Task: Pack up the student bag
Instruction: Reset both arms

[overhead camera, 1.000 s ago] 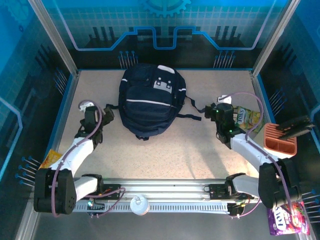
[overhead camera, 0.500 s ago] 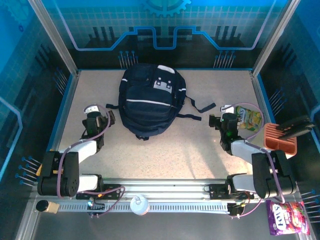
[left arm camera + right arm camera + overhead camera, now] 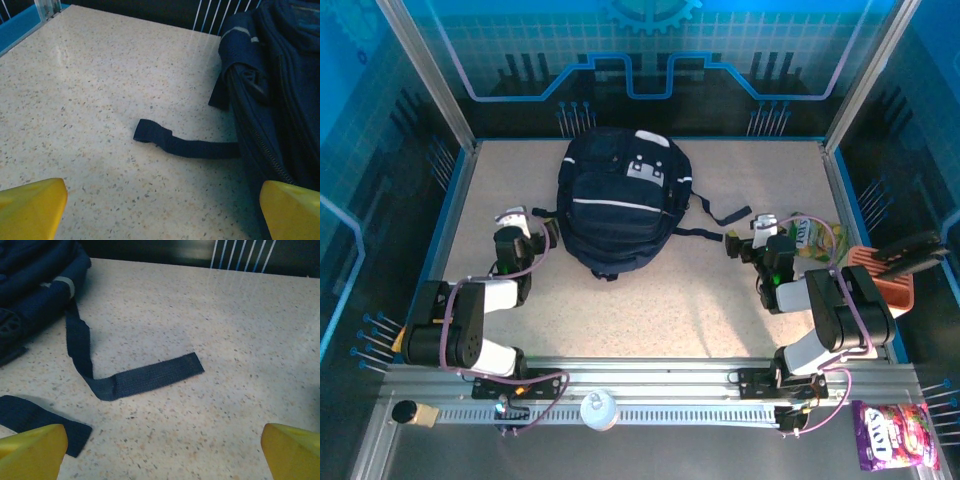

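The student bag (image 3: 620, 200), dark navy with thin white stripes and a grey-white patch, lies flat at the middle back of the table. My left gripper (image 3: 528, 228) sits low at its left side, open, with nothing between its yellow fingertips (image 3: 30, 207). In the left wrist view a loose strap (image 3: 185, 145) lies ahead and the bag's zipped side (image 3: 280, 75) is on the right. My right gripper (image 3: 748, 233) rests low to the right of the bag, open and empty, above bare table. A flat strap (image 3: 145, 375) and another strap end (image 3: 35, 420) lie in front of it.
A yellow-green snack pouch (image 3: 815, 235) lies just right of the right gripper, with an orange holder (image 3: 880, 275) beyond it. A purple pouch (image 3: 890, 435) and a white lid (image 3: 599, 408) sit near the front rail. Blue walls (image 3: 460, 190) border the table.
Both arms have folded back toward their bases, elbows drawn in. The left gripper has shifted slightly right toward the bag, the right gripper down. Both stay open.
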### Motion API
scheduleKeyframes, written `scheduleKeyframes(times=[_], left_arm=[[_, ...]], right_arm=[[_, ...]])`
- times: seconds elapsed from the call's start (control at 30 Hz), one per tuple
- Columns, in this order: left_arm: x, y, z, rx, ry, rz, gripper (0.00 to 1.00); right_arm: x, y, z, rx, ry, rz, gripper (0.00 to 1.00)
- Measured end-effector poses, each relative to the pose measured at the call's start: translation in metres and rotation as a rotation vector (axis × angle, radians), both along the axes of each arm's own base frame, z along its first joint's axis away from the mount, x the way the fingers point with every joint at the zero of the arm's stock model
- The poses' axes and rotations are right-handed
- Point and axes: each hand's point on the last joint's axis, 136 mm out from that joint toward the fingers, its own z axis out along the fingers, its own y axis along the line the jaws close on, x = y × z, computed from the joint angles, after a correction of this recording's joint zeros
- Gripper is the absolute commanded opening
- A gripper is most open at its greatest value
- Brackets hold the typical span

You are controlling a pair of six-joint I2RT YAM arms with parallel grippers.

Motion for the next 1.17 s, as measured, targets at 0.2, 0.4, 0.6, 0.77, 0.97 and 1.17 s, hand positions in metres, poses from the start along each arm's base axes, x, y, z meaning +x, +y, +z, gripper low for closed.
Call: scheduleKeyframes(times=[0.2, 0.4, 0.6, 0.77, 0.97, 1.17], left_arm=[[0.004, -0.005, 0.002, 0.014, -0.021, -0.031, 0.99], [0.008, -0.012, -0.014, 0.039, 0.005, -0.052, 0.99], [0.009, -0.015, -0.011, 0.077, -0.004, -0.043, 0.99], [0.009, -0.014, -0.010, 0.083, -0.006, -0.039, 0.99], [0.009, -0.017, -0.010, 0.092, -0.006, -0.042, 0.99], [0.009, -0.016, -0.011, 0.096, -0.004, -0.035, 0.99]], right_arm=[[0.014, 0.005, 0.014, -0.006, -0.024, 0.027, 1.00], [0.014, 0.005, 0.011, -0.009, -0.005, 0.029, 1.00], [0.015, 0.006, 0.009, -0.010, 0.008, 0.030, 1.00], [0.015, 0.006, 0.008, -0.010, 0.016, 0.030, 1.00], [0.016, 0.006, 0.008, -0.010, 0.017, 0.030, 1.00], [0.016, 0.006, 0.008, -0.010, 0.017, 0.030, 1.00]])
